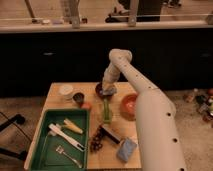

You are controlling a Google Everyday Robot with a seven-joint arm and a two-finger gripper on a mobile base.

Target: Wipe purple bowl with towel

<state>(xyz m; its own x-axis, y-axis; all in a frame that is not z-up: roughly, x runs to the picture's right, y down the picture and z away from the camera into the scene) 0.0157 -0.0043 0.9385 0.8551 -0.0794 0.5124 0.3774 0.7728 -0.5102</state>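
The gripper (pixel 108 88) hangs over the far side of the tabletop (pixel 56 102), its fingers closed on the towel (pixel 111 91), which is pressed into the purple bowl (pixel 100 90) directly beneath them. Right of the fingers sits 1 orange bowl (pixel 129 106), contents unclear. Left of them stand 1 small dark cup (pixel 78 97) and 1 white cup (pixel 66 91). Nearer and left, a green tray (pixel 60 112) holds a fork (pixel 67 155) and a white utensil (pixel 64 136). Speckled floor surrounds the tabletop.

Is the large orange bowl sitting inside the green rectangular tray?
No, the large orange bowl sits on the wooden table, right of the green rectangular tray; the gripper is over the small purple bowl.
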